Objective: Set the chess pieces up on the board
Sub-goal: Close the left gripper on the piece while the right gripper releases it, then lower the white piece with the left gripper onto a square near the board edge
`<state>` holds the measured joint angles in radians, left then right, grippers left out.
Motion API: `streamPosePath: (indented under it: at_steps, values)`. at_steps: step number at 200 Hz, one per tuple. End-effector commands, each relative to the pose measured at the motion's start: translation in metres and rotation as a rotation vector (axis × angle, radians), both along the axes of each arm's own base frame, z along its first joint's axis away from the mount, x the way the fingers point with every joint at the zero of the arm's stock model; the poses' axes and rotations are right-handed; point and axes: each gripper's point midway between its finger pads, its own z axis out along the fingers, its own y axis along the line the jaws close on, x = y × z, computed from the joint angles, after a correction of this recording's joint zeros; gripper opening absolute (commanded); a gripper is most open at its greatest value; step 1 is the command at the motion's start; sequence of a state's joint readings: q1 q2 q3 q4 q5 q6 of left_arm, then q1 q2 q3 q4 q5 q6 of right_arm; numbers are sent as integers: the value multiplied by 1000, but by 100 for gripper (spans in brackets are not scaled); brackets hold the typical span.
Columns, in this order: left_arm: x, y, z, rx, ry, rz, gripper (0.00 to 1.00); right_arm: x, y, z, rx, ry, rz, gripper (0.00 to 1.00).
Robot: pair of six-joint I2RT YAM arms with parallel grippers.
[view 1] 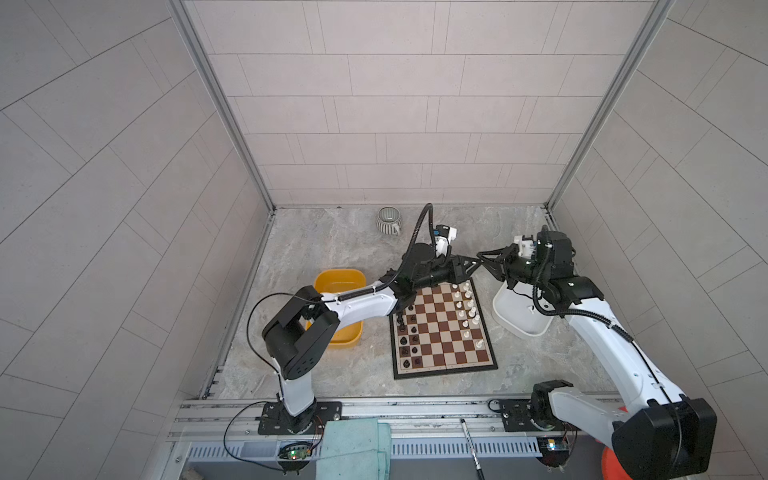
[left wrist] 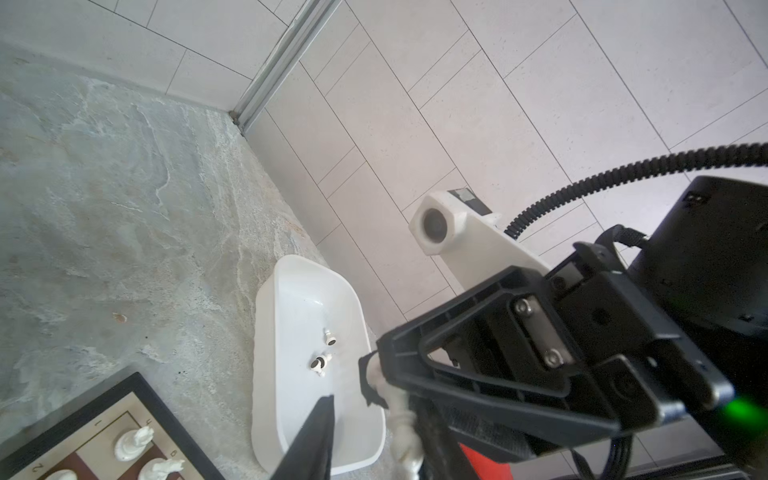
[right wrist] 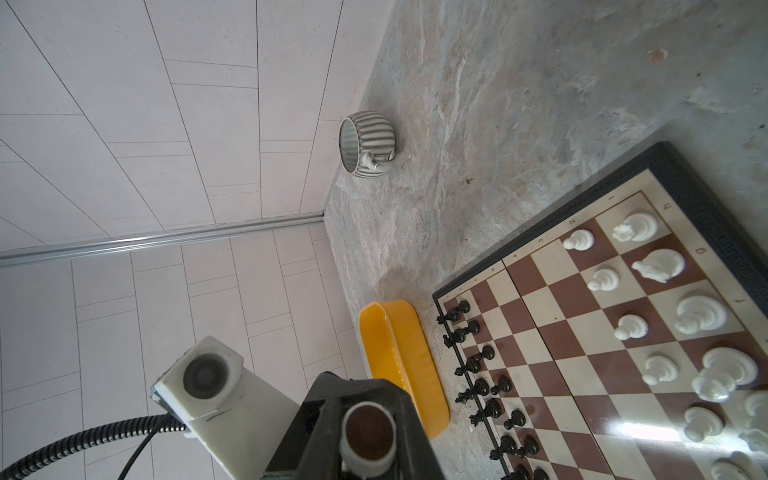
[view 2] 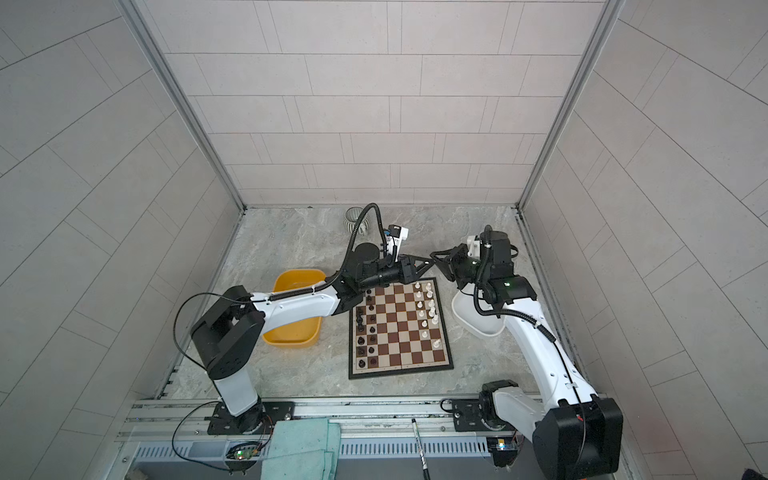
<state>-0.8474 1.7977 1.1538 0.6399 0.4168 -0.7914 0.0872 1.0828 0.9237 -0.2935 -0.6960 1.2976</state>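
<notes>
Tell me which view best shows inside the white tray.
Left wrist view: the white tray shows its interior, two small white pieces lying inside. In both top views the right arm covers part. Right wrist view misses it.

Grey marbled tabletop (view 1: 332, 253) bearing board (view 1: 445, 371), yellow tray (view 1: 345, 338), white tray (view 1: 521, 328), striped mug (view 1: 388, 222).

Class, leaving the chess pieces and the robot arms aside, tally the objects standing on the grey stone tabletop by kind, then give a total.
Trays: 2 (yellow plastic tray, white plastic tray)
Grey-and-white striped ceramic mug: 1
Brown-and-cream chessboard: 1
Total: 4
</notes>
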Motion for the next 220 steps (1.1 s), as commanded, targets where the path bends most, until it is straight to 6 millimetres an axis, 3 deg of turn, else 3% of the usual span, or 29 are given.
streamPosePath:
  at_steps: [1,29,41,53,62,82,104,128,164,220]
  values:
    - [4,-4,13,-31,-35,12,28,-4,4,11,37,-26,5,11]
    - [4,-3,17,-41,-21,16,5,-9,4,10,22,-34,14,12]
    - [0,-1,21,-39,-9,1,1,-12,3,8,-21,-56,39,16]
    - [-10,3,24,-8,4,-26,0,-16,-1,7,-99,-89,72,33]
    - [-19,10,15,69,32,-43,0,-22,-11,2,-195,-95,79,47]
    - [-42,30,-12,294,78,-99,0,-40,-53,-3,-503,-71,59,76]
    - [-77,48,-46,604,101,-221,0,-56,-95,-1,-813,-57,24,99]
    - [-110,55,-72,876,98,-373,0,-74,-123,-10,-987,34,17,99]
    - [-138,36,-101,1095,55,-515,0,-84,-122,-23,-806,50,-65,99]
    - [-142,-5,-144,1206,70,-565,0,-101,-126,-28,-822,54,-79,99]
